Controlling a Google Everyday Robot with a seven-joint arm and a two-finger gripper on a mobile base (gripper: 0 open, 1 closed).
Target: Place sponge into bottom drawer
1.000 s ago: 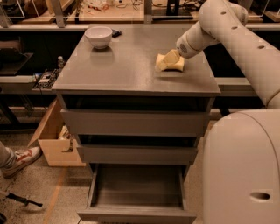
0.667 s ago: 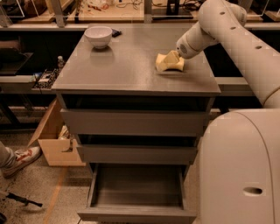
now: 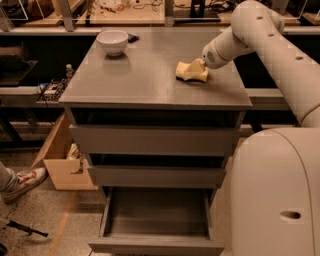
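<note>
Nearest me, the bottom drawer (image 3: 155, 245), lowest of three, is the only one pulled out, below and nearer than the sponge. On the cabinet top (image 3: 140, 82) the one sponge (image 3: 189, 71) lies right of centre, long axis left-right. Its right end touches the single gripper (image 3: 202, 66), and I cannot tell whether that gripper is clamped on it. One white bowl (image 3: 112, 40) sits far left.

1. This looks like a robotics lab or workshop rather than a home.
2. Wooden workbenches (image 3: 125, 21) run along the back, strewn with loose cables (image 3: 114, 6) and small gear.
3. A plain grey cabinet (image 3: 150, 141) stands on a speckled hard floor (image 3: 50, 217), with an open cardboard box (image 3: 62, 172) on the ground beside it.
4. A white robot arm (image 3: 272, 42) reaches over the cabinet's surface (image 3: 145, 80). Its hand (image 3: 201, 66) is at the sponge (image 3: 189, 72), toward the right front of that surface.
</note>
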